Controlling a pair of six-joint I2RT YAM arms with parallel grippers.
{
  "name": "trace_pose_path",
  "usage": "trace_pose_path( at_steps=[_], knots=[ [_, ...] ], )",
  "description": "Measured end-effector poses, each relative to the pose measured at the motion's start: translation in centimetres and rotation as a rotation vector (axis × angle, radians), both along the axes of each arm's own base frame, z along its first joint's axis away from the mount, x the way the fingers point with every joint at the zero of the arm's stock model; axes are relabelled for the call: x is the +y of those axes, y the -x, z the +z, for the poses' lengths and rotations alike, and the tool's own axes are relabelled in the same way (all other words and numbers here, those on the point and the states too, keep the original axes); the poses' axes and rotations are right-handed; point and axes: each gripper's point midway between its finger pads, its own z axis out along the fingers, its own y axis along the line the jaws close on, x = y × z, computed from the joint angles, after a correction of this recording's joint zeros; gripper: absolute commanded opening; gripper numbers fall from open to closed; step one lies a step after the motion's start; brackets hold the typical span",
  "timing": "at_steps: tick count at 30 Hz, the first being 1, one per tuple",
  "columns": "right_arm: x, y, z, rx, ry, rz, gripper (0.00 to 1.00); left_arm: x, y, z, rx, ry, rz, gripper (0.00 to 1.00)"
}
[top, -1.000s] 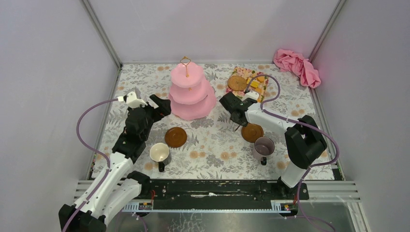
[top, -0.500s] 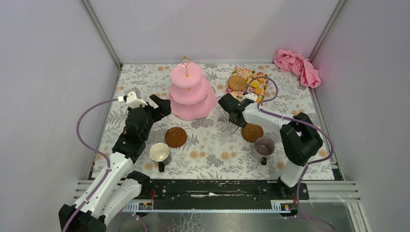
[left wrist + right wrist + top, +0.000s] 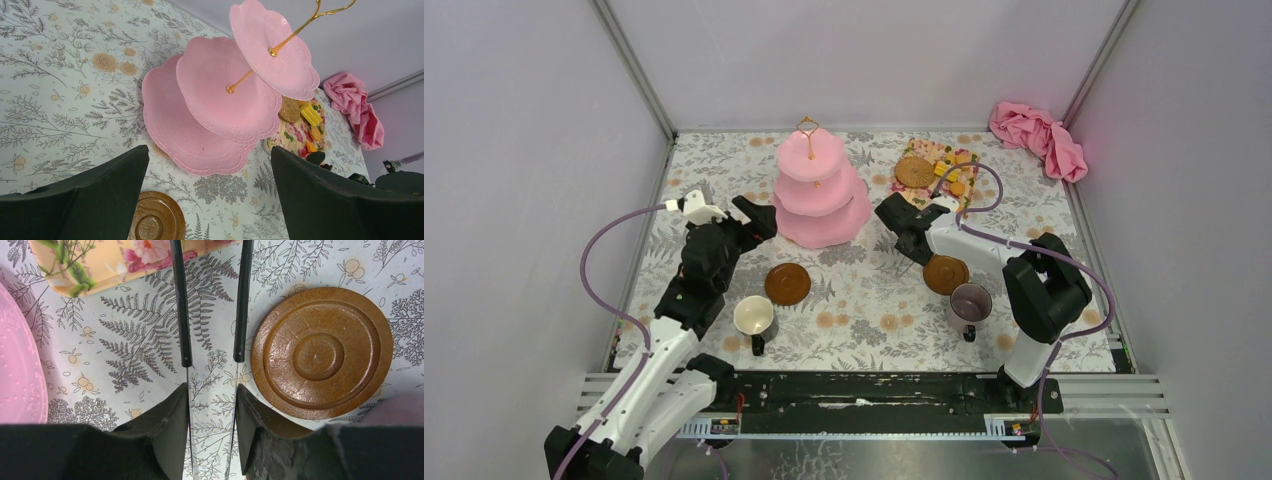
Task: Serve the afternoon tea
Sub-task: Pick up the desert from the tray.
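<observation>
The pink three-tier cake stand [image 3: 822, 195] stands at the back centre, its tiers bare [image 3: 220, 95]. Orange and yellow biscuits [image 3: 954, 175] lie on a floral tray [image 3: 927, 152] to its right. My left gripper [image 3: 759, 217] hangs open left of the stand, nothing between its fingers [image 3: 209, 150]. My right gripper [image 3: 902, 225] holds slim black tongs [image 3: 183, 315], their tips empty and pointing at the tray's near edge [image 3: 100, 265]. One brown saucer [image 3: 787, 284] lies by the white mug [image 3: 753, 316]. The other saucer [image 3: 320, 352] lies beside the tongs, by the purple mug [image 3: 971, 302].
A pink cloth [image 3: 1039, 138] is bunched in the back right corner. A large round woven biscuit [image 3: 914, 172] lies on the tray's left end. Grey walls close in the flowered tabletop on three sides.
My right gripper and the tongs have barely moved. The left arm has not moved.
</observation>
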Motion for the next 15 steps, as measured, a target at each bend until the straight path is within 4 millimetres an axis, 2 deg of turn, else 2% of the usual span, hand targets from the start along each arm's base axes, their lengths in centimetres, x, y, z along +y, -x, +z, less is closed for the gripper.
trace_pose_path(
  at_steps=[15],
  knots=[
    [0.41,0.08,-0.08,0.001,-0.032,-0.024,0.45,0.08,0.09,0.26,-0.008,0.002,0.003,1.00]
  ],
)
